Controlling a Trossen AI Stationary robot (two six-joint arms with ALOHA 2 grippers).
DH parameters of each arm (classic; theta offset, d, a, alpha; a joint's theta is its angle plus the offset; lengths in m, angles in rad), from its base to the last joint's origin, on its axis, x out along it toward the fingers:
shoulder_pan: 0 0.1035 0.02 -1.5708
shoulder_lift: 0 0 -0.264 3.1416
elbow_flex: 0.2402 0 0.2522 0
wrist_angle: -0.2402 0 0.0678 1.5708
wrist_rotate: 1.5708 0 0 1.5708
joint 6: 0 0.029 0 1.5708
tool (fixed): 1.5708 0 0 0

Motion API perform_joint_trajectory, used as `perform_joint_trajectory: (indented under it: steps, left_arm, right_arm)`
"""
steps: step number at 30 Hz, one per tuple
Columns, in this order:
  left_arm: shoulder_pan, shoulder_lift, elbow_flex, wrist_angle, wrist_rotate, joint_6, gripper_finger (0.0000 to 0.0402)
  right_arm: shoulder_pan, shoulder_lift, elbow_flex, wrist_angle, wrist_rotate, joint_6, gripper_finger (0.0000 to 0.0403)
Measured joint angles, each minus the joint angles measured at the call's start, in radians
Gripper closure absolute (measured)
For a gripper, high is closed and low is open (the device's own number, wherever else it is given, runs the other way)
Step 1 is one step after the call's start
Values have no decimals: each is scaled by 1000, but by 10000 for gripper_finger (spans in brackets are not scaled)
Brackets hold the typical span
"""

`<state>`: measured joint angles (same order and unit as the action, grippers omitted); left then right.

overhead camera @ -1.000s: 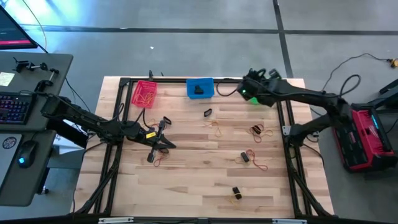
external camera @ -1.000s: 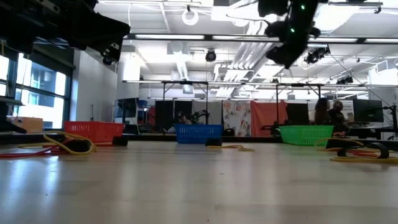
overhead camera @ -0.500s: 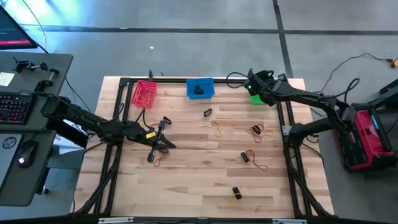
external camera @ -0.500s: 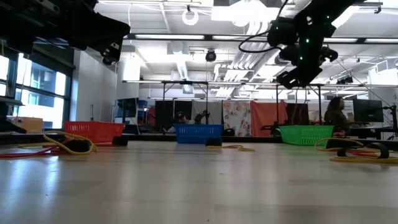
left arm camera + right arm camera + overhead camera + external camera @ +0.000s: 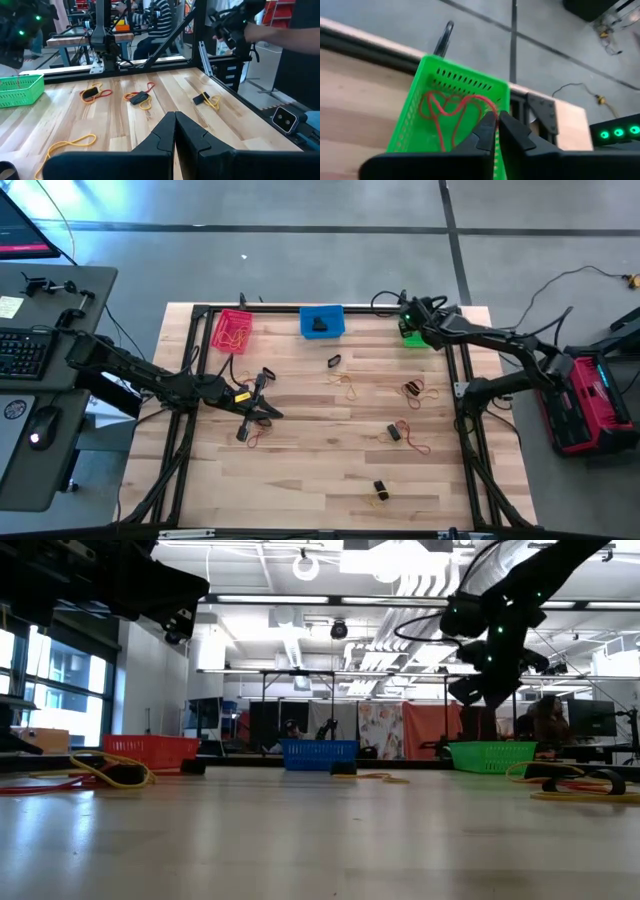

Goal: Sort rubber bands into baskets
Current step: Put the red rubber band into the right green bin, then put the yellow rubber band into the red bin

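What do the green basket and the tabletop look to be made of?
The green basket looks like moulded plastic: bright even colour, thin walls, and rows of slots under the rim. Red bands lie inside it. The tabletop looks like pale wood in jointed strips with visible grain and a smooth, faintly glossy finish.

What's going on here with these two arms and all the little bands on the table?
A two-armed robot is sorting rubber bands into three baskets. The right gripper hovers over the green basket, fingers shut on a red band, with red-orange bands lying inside. The left gripper waits shut over the table's left side. The red-pink basket holds yellow-tan bands, the blue basket a black one. Several bands lie loose on the table.
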<state>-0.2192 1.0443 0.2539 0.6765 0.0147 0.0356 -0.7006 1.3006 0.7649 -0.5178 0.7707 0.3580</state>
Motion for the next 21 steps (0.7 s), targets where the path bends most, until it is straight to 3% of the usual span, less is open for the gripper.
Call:
perform_joint_trajectory:
  steps: [8, 13, 17, 21]
  left_arm:
    - [4, 0, 0, 1, -2, -38, 401]
    - [4, 0, 0, 1, -59, -54, 401]
    - [4, 0, 0, 1, -76, -57, 401]
    - [15, 0, 0, -3, -76, -61, 401]
  right_arm:
    - [-9, 0, -27, 27, 13, 27, 301]
    - [-5, 0, -26, 38, -23, -21, 251]
    - [28, 0, -26, 41, -47, -64, 274]
    - [106, 0, -26, 49, -49, -97, 368]
